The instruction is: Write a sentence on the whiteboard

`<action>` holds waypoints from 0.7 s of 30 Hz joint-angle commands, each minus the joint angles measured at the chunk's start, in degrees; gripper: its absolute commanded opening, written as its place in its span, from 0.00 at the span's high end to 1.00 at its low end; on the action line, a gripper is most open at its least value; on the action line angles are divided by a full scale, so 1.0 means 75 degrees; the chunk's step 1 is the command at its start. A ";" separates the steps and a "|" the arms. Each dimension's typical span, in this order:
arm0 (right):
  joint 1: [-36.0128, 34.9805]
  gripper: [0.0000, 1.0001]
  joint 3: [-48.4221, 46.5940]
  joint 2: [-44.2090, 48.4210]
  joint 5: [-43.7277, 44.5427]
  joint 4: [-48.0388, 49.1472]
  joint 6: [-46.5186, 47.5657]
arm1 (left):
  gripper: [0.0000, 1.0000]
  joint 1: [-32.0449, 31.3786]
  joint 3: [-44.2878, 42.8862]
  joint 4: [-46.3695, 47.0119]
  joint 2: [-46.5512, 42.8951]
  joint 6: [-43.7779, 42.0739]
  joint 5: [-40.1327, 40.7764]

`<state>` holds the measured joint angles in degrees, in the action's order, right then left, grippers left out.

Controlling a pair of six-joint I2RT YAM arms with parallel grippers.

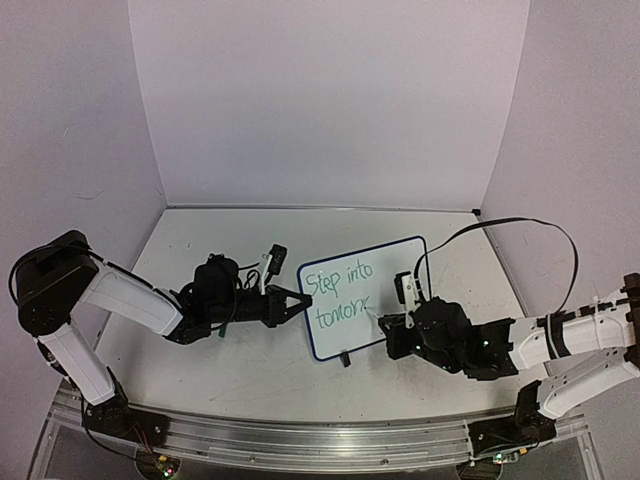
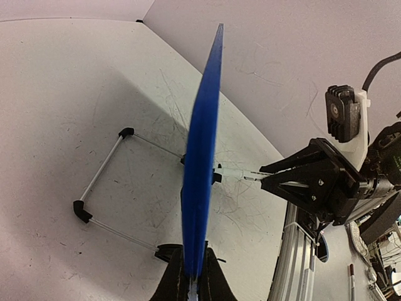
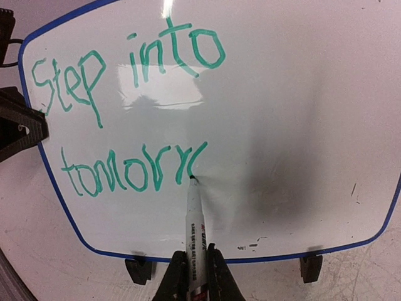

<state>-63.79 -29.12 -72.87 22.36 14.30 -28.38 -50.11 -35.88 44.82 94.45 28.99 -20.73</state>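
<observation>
The right gripper point(image 3: 192, 260) is closed tight on a marker point(image 3: 194, 219), its two fingers clamping the barrel near the back end. In the right wrist view the marker points up toward 12 o'clock. Its tip touches the whiteboard point(image 3: 301, 94) just past the last green letter of the lower line.

The board stands on two small black feet point(image 3: 139, 269), and its blue rim runs round the white face. The sentence point(image 3: 135, 172) fills the left half of the board in two slanted lines: "Step into" above and "tomorr" below.

From above, the board is near the middle of the table point(image 1: 230, 350), with the right gripper at its 4 o'clock corner. The left gripper point(image 1: 295, 300) is at its 9 o'clock edge, closed on the rim and pinching it between its fingers. Behind the board, the left wrist view shows a thin wire stand point(image 2: 100, 172) lying on the scuffed tabletop.
</observation>
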 commanded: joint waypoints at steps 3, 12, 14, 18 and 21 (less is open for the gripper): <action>0.0033 1.00 0.0029 0.0190 0.0495 -0.0431 -0.0234 | 1.00 -0.0034 0.0061 -0.0352 -0.0177 0.0023 0.0139; 0.0051 1.00 0.0071 0.0212 0.0846 0.0074 -0.0186 | 1.00 -0.0038 0.0018 -0.0358 -0.0146 0.0047 0.0113; 0.0050 1.00 0.0023 0.0137 0.0860 0.0237 -0.0147 | 1.00 -0.0044 0.0006 -0.0359 -0.0144 0.0048 0.0107; 0.0088 1.00 -0.0083 0.0010 0.0920 0.0422 -0.0081 | 1.00 -0.0046 0.0024 -0.0355 -0.0176 0.0048 0.0122; 0.0113 1.00 -0.0149 -0.0037 0.0944 0.0459 -0.0005 | 1.00 -0.0046 0.0056 -0.0357 -0.0189 0.0048 0.0127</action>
<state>-63.66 -29.10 -72.21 27.15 14.91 -29.38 -50.11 -35.88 44.84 94.45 29.02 -20.75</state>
